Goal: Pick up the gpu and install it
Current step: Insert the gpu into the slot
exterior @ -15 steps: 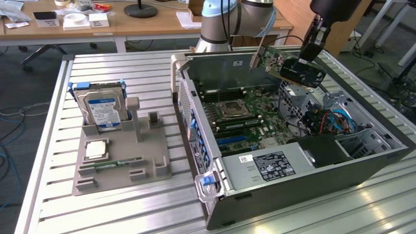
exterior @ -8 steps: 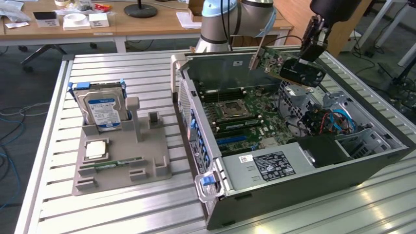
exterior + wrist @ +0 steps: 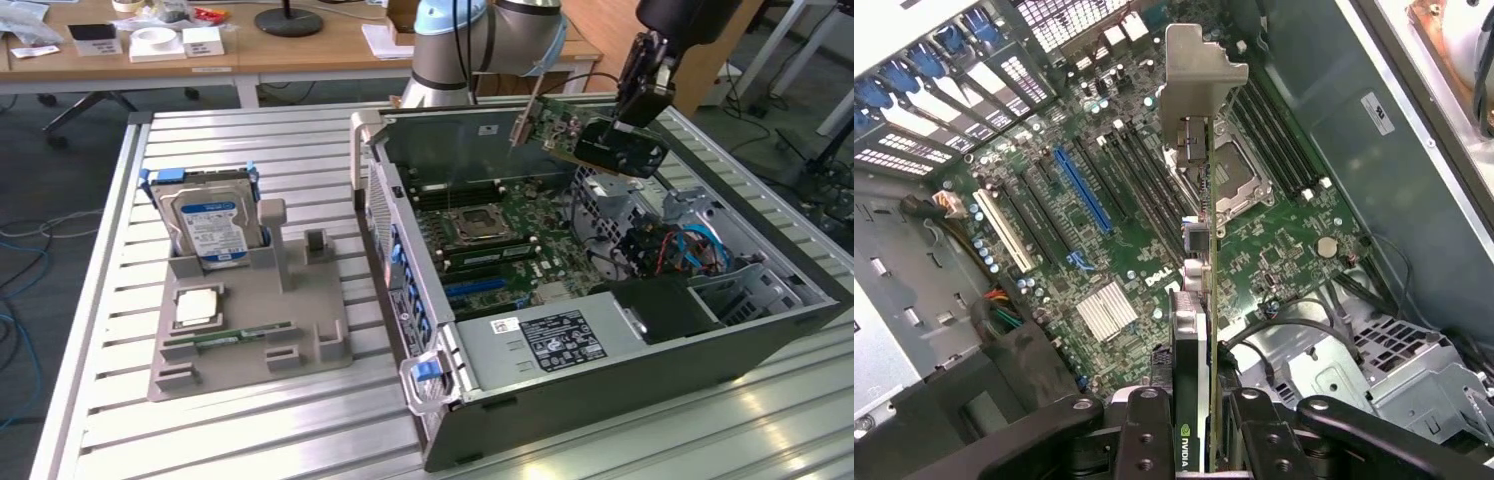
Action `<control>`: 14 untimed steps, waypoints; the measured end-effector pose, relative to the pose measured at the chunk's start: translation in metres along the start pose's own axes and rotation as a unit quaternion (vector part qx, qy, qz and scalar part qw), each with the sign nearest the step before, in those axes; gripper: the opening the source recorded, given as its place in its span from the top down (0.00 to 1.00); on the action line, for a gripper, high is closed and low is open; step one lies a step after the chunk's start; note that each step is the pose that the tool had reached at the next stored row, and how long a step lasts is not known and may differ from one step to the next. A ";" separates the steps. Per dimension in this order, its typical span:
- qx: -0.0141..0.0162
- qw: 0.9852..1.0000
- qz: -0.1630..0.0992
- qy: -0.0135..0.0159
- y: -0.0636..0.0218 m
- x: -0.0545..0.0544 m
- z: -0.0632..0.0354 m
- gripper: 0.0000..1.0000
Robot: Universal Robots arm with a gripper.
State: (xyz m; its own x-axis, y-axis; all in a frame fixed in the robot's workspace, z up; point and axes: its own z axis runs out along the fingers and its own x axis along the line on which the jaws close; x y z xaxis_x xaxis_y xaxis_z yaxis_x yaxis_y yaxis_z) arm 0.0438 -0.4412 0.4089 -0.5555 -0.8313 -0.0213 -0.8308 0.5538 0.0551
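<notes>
The gpu [image 3: 587, 140] hangs tilted in the air above the back of the open computer case [image 3: 601, 400], its silver end bracket [image 3: 523, 122] pointing toward the case's rear wall. My gripper [image 3: 630, 122] is shut on the card's dark end. In the wrist view the gpu [image 3: 1199, 300] is seen edge-on, running from my gripper [image 3: 1199, 445] to the bracket [image 3: 1194, 80], with a finger [image 3: 1144, 435] on each side of it. Below it lies the green motherboard [image 3: 1274, 250] with a blue slot [image 3: 1082, 188]. The card is clear of the board.
At the exterior view's left a grey holder [image 3: 254, 345] carries a silver hard drive [image 3: 214, 225], a processor chip [image 3: 198, 305] and a green memory stick [image 3: 238, 336]. Cables [image 3: 681, 245] and a drive cage crowd the case's right side. The case stands on a slatted metal table [image 3: 267, 440].
</notes>
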 end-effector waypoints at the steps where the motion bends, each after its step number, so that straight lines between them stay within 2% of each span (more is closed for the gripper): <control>1: 0.000 1.000 0.000 0.000 0.0000 0.000 0.0000 0.73; 11: 0.000 1.000 -0.001 0.000 0.0000 0.000 0.0000 0.73; 14: 0.000 1.000 -0.009 0.000 0.0000 0.000 0.0000 0.73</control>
State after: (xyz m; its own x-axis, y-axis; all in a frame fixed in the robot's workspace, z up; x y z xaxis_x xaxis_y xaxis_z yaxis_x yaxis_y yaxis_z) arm 0.0438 -0.4412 0.4089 -0.5411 -0.8407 -0.0213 -0.8403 0.5394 0.0550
